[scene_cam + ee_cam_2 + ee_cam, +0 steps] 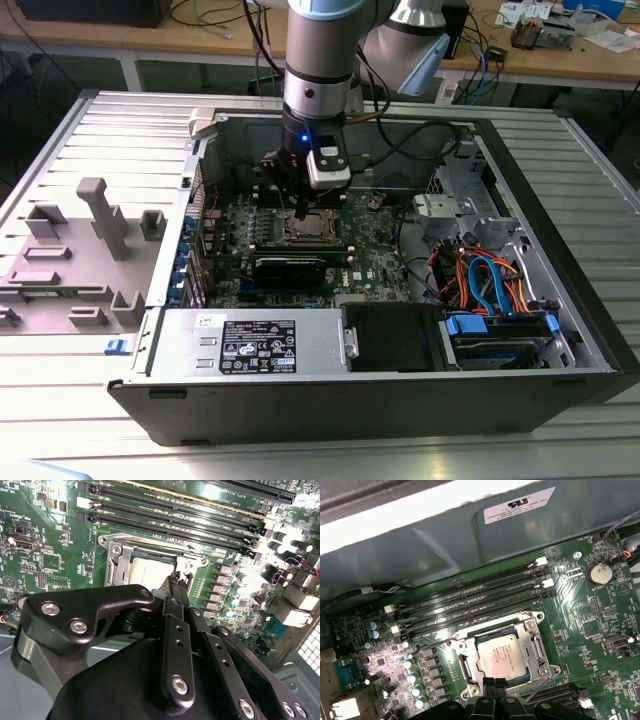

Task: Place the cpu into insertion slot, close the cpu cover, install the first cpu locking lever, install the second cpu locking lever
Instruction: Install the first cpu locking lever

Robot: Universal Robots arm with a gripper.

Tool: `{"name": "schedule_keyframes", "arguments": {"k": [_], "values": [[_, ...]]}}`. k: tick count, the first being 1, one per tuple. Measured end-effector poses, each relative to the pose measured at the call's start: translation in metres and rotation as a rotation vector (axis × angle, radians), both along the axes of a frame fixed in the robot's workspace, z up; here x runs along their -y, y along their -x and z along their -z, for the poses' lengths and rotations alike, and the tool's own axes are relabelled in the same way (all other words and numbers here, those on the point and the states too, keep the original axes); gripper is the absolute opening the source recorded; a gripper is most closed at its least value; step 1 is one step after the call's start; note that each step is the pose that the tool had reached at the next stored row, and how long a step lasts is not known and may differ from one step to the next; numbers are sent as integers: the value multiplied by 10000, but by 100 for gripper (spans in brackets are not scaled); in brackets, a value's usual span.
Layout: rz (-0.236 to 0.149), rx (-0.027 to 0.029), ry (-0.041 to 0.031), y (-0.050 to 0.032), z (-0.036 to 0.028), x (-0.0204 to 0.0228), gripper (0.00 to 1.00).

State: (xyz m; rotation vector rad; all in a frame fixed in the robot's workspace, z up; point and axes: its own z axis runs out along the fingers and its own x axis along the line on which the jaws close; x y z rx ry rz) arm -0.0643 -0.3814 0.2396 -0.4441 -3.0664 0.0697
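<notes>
Your gripper [495, 684], fingers nearly together and holding nothing, sits at the edge of the cpu cover [532, 635], shut over the cpu [501, 655].

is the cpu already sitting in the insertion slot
Yes, in the first wrist view the cpu lies flat inside the insertion slot, framed by its metal rim.

Looked straight down on a green motherboard [580, 630]. Chip [501, 655] sat flat in the socket [530, 626], silvery top showing, metal cover frame [538, 652] lying around it. Black gripper [495, 686] poked in right at the socket's edge, fingertips [489, 684] close together, just beside the chip. Long black memory slots [475, 600] ran next to the socket, round coin battery [598, 573] farther off.
</notes>
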Motion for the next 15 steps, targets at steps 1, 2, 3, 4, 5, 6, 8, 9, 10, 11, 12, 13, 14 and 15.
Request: {"name": "schedule_keyframes", "arguments": {"k": [1, 2, 3, 4, 5, 6, 8, 9, 10, 11, 12, 13, 14, 15], "values": [[-61, 0, -2, 0, 0, 0, 11], [-101, 0, -2, 0, 0, 0, 11], [-135, 0, -2, 0, 0, 0, 11], [-198, 0, -3, 0, 0, 0, 11], [-251, 0, -3, 0, 0, 0, 11], [-307, 0, -4, 0, 0, 0, 11], [-381, 0, -3, 0, 0, 0, 11], [-409, 0, -4, 0, 0, 0, 11], [-441, 0, -3, 0, 0, 0, 11], [-489, 0, -3, 0, 0, 0, 11], [-522, 0, -4, 0, 0, 0, 11], [-551, 0, -4, 0, 0, 0, 11], [-618, 0, -4, 0, 0, 0, 11], [-650, 0, -4, 0, 0, 0, 11]]}}
